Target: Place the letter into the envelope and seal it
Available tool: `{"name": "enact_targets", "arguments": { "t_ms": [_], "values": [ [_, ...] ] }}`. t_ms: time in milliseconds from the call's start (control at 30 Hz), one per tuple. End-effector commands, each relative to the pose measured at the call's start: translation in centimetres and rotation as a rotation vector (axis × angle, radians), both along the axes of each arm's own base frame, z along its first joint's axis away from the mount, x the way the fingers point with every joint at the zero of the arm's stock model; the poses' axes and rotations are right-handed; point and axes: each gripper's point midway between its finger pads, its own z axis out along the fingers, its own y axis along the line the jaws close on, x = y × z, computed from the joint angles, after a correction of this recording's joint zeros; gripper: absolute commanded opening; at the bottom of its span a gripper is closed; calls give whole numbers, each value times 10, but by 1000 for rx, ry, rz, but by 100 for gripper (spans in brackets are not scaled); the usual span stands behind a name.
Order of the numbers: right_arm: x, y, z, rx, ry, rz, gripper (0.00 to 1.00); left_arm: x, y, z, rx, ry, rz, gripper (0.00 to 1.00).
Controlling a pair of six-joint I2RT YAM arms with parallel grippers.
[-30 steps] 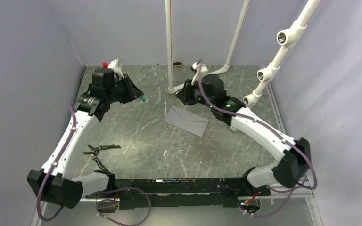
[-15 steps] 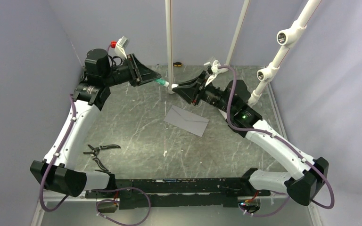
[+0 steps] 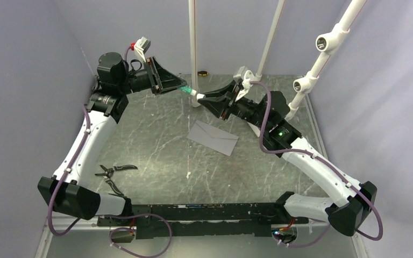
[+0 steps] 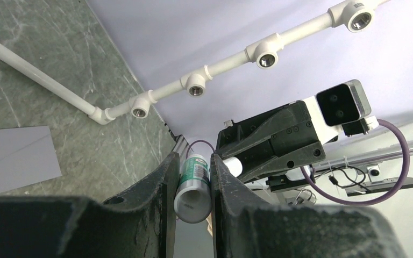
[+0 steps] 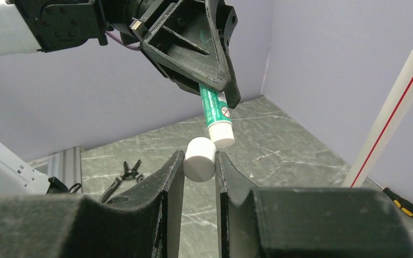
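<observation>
Grey-green marbled tabletop [image 3: 156,156], lilac walls. Within the last second both arms have risen off the table and met beside the white upright pipe [image 3: 193,48]. The left gripper [image 3: 182,87] is clamped narrowly on a green-and-white glue stick tube [image 5: 213,113]. The right gripper [image 3: 201,98] pinches its white round cap [image 5: 199,159], just beside the tube's end and not seated. Judgement: recapping, gluing done.

The flat grey paper envelope [image 3: 213,137] lies just nearward of the pipe's foot, flap apparently folded down. Its long axis runs far-left to near-right. The tan letter is not visible, presumably inside.
</observation>
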Motion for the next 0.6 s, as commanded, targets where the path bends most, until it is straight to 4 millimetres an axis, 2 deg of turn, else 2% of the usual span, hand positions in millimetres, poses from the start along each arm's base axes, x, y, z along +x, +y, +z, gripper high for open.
{"name": "enact_targets", "arguments": {
  "t_ms": [0, 333, 567],
  "values": [
    [-2, -3, 38, 49, -136, -10, 5, -8, 0, 23, -27, -80, -31, 3],
    [9, 8, 35, 29, -150, -1, 5, -10, -1, 29, -53, -81, -54, 2],
    [15, 11, 36, 60, -161, -9, 5, -16, -2, 46, -135, -43, -74, 2]
  ]
}}
